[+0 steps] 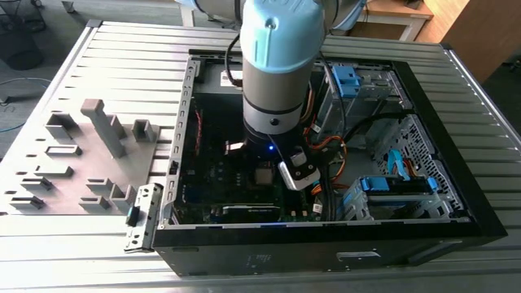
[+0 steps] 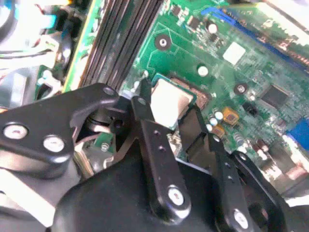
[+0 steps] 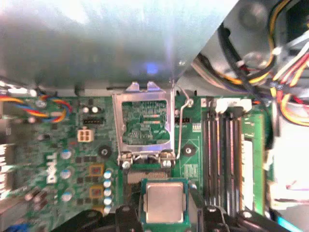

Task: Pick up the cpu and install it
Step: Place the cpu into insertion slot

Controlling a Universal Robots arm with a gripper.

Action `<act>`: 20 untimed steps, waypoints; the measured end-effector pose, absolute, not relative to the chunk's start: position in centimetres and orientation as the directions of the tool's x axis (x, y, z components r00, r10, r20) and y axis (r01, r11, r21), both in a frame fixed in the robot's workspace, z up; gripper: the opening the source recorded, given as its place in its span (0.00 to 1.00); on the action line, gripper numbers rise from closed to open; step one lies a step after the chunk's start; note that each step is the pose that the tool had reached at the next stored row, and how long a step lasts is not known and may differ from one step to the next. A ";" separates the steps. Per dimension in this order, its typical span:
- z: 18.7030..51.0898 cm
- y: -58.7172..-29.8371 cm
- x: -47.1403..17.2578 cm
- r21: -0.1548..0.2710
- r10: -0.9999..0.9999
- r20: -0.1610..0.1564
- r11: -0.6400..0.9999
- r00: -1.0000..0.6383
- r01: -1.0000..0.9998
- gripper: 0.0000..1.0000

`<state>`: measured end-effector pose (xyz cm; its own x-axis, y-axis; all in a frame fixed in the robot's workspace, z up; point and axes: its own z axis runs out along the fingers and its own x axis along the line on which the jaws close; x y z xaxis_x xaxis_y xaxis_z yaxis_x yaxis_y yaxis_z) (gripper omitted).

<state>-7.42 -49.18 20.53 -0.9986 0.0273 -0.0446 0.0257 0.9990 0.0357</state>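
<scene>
The cpu (image 3: 164,200) is a small square chip with a silver-grey top and a green rim. It sits between the two black fingers (image 3: 126,213) of my gripper (image 3: 164,215), which press against its opposite edges. In the second wrist view the cpu (image 2: 170,100) lies at the socket on the green motherboard (image 2: 251,58), with my gripper (image 2: 169,110) closed around it. Whether it rests in the socket or hovers just above, I cannot tell. In the exterior view the cpu (image 1: 263,177) shows just below the arm (image 1: 277,73), inside the open computer case (image 1: 326,244).
The socket's metal load plate (image 3: 145,121) stands raised, with its wire lever (image 3: 181,125) beside it. Black memory slots (image 3: 224,159) run alongside the socket. Orange and black cables (image 1: 330,149) and a blue-tabbed drive cage (image 1: 395,186) fill the case's right. Grey fixture blocks (image 1: 89,152) stand outside on the exterior view's left.
</scene>
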 end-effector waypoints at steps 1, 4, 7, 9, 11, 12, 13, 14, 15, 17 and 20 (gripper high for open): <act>21.0 -49.2 -7.4 0.036 0.027 -0.045 0.999 -0.999 0.026 0.47; 22.4 -49.2 -7.4 0.036 0.027 -0.045 0.999 -0.999 0.026 0.47; 23.0 -49.2 -7.4 0.036 0.028 -0.048 0.999 -0.998 0.026 0.47; 23.0 -49.2 -7.4 0.036 0.028 -0.048 0.999 -0.998 0.026 0.47; 23.0 -49.2 -7.4 0.036 0.028 -0.048 0.999 -0.998 0.026 0.47; 23.0 -49.2 -7.4 0.036 0.028 -0.049 0.999 -0.998 0.026 0.47; 23.0 -49.2 -7.4 0.036 0.028 -0.050 0.999 -0.998 0.026 0.47; 23.0 -49.2 -7.4 0.036 0.028 -0.050 0.999 -0.998 0.026 0.47; 23.0 -49.2 -7.4 0.036 0.028 -0.050 0.999 -0.998 0.026 0.47; 23.0 -49.2 -7.4 0.036 0.028 -0.050 0.999 -0.998 0.026 0.47; 23.0 -49.2 -7.4 0.036 0.028 -0.050 0.999 -0.998 0.026 0.47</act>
<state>-7.44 -49.18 23.00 -0.9984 0.0278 -0.0502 0.0260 0.9990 0.0358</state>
